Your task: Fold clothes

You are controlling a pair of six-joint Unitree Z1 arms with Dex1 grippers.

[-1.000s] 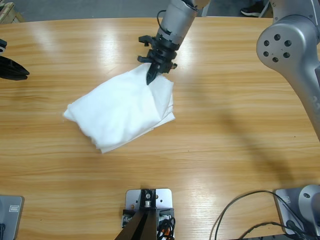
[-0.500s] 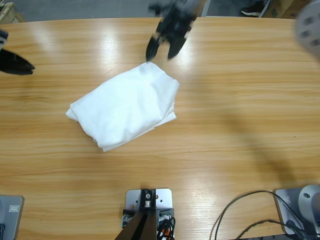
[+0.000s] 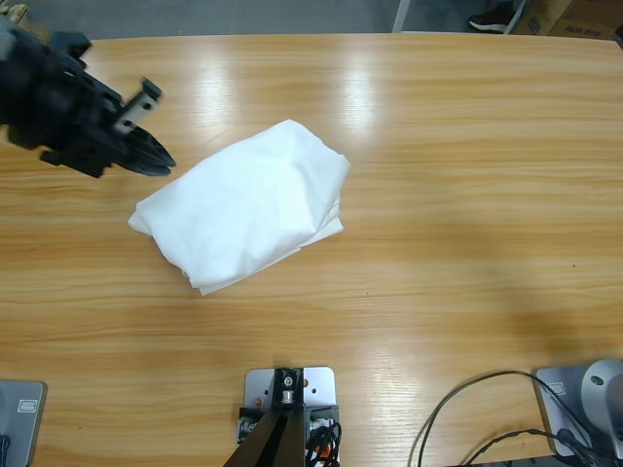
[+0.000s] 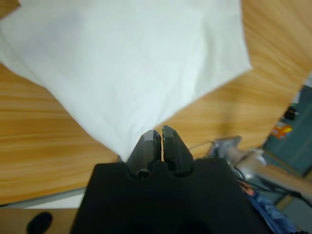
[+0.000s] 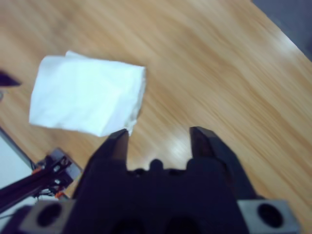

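The left gripper [image 3: 161, 159] comes in from the upper left edge of the high view and hovers well above the table [image 3: 467, 195], its two black jaws pressed together with nothing between them. In the left wrist view the same gripper [image 4: 161, 139] shows its jaws meeting tip to tip, only a thin seam between them. Straight ahead of those tips, below them, lies the folded white shirt [image 4: 126, 63], whose near corner points toward the gripper; the tips do not touch the fabric. In the high view the tips stand just beside the shirt's [image 3: 243, 204] upper left edge, with a narrow strip of bare wood between them.

The right gripper [image 5: 158, 136] is out of the high view. Its own wrist view looks down from well above the table [image 5: 219, 63], and its jaws stand spread apart with bare wood showing in the gap. The white shirt [image 5: 87, 100] lies ahead of and to the left of its left jaw, far below it, as a compact folded bundle resting flat on the wood.

Past the shirt, at the lower left of that view, part of the rig's dark frame shows.
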